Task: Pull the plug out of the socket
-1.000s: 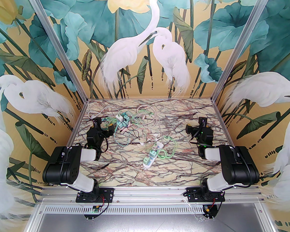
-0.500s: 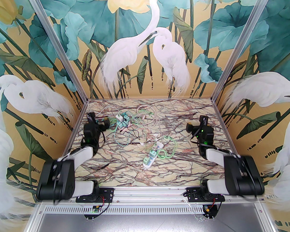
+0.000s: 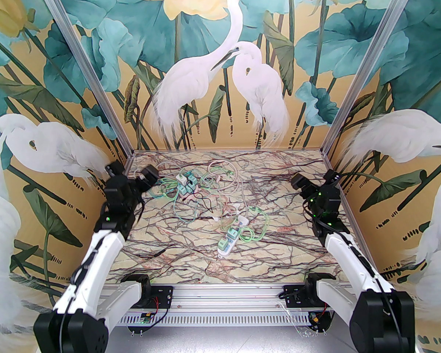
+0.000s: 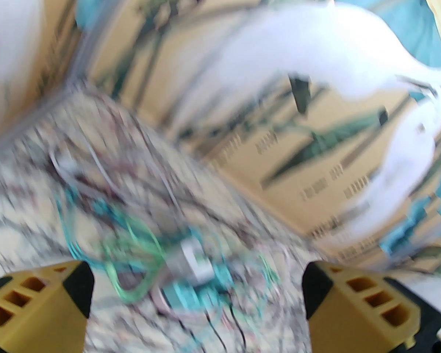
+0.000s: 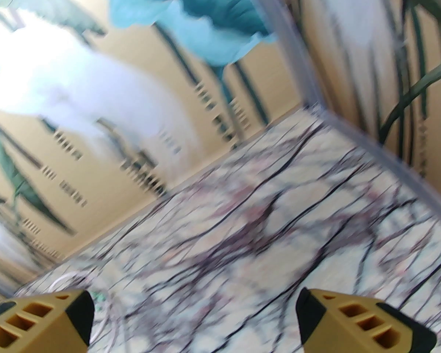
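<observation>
The left gripper holds its yellow fingers spread to their full width with nothing between them. Just past the tips, toward 12 o'clock in the wrist view, lies a blurred knot of teal plugs and thin cables. The right gripper is spread almost as wide, also empty, above bare marble-patterned table. From above, the left gripper hangs raised at the table's 10 o'clock and the right one at its 3 o'clock, both well apart from the white power strip. That strip lies near the centre, a little toward 5 o'clock, with green plugs seated in it and a green cable looped beside it. The teal knot sits at 11 o'clock, near the left gripper. The main risk is that neither strip is anchored, so a pull from one gripper alone would probably lift strip and plug together. Loose cable loops could also snag a finger or drag the whole tangle. With two clusters present, a gripper could close on a cable rather than a plug body.
</observation>
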Robot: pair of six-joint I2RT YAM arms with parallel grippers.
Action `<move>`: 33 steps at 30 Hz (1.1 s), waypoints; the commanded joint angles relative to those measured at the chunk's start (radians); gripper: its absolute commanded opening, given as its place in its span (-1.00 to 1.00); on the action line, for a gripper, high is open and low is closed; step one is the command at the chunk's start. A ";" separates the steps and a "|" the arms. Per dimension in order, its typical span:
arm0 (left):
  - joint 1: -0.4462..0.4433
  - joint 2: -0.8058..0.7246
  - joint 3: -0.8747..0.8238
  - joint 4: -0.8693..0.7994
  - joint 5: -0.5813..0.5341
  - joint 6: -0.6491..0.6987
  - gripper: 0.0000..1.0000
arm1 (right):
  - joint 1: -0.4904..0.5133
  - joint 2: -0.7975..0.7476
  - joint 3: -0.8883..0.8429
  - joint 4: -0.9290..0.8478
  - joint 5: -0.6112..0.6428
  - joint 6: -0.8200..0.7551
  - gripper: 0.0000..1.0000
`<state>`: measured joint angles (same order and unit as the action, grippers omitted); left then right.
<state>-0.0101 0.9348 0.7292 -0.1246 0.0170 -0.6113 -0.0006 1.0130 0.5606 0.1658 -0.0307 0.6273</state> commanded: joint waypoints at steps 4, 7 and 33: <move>-0.186 -0.092 -0.120 -0.081 0.031 -0.065 0.90 | 0.131 0.015 0.072 -0.227 -0.137 -0.045 0.61; -0.270 -0.109 -0.149 -0.099 0.008 -0.064 0.76 | 0.246 0.041 0.082 -0.275 -0.101 -0.064 0.48; -1.225 0.141 -0.208 -0.132 -0.382 0.131 0.20 | 0.560 0.268 0.078 -0.258 -0.045 0.034 -0.18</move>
<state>-1.2015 1.0351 0.5041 -0.2623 -0.3168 -0.5171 0.5549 1.2884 0.6182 -0.0769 -0.1013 0.6441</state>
